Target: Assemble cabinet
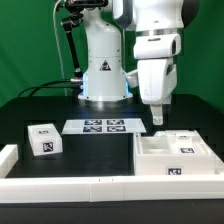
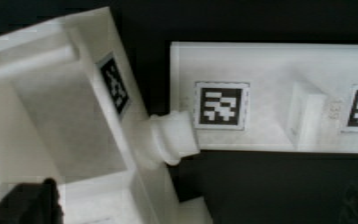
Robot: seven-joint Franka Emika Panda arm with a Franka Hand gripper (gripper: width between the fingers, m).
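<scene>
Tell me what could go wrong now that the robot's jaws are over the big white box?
1. The jaws hang just above a thin wall of the cabinet. Coming down slightly off, one might hit the wall's top edge and shove the cabinet instead of gripping it.
2. The marker board lies close beside it, so a shove could slide the cabinet onto the board.

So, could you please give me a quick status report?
Gripper over cabinet shell, jaws open. Drawer block sits apart. Nothing seen blocking.
</scene>
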